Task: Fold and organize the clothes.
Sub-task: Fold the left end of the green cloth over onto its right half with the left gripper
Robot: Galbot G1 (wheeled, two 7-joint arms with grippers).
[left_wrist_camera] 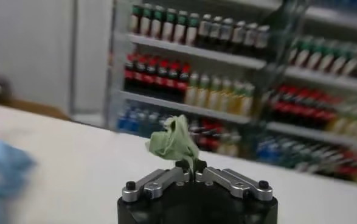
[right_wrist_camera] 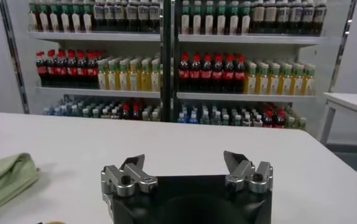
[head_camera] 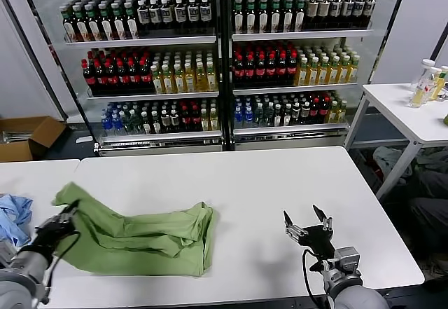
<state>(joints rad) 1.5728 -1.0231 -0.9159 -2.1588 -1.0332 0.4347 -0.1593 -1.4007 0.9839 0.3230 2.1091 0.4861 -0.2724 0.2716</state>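
- Head view: green polo shirt (head_camera: 150,235) lies bunched and roughly folded on the white table (head_camera: 266,183), on the left half near the front edge. Its left end is lifted off the surface into a peak.
- Left gripper (head_camera: 61,219) sits at that lifted end, fingers pinched tight on the fabric. Left wrist view confirms it: jaws fully closed, with a crumpled tuft of the shirt (left_wrist_camera: 175,141) sticking up from between the tips (left_wrist_camera: 190,167).
- Right gripper (head_camera: 307,226) hovers over bare table, right of centre near the front edge, well apart from the shirt. Jaws spread wide, nothing between them. Right wrist view shows the same: both fingers (right_wrist_camera: 132,165) far apart, and an edge of the shirt (right_wrist_camera: 8,179) off to one side.
- Light blue garment (head_camera: 14,218) lies crumpled on the adjoining table at far left, just beside the left arm.
- Beyond the table: shelving (head_camera: 220,57) stocked with bottles. Cardboard box (head_camera: 28,137) on the floor at left. Side table (head_camera: 413,109) with a few bottles at right.
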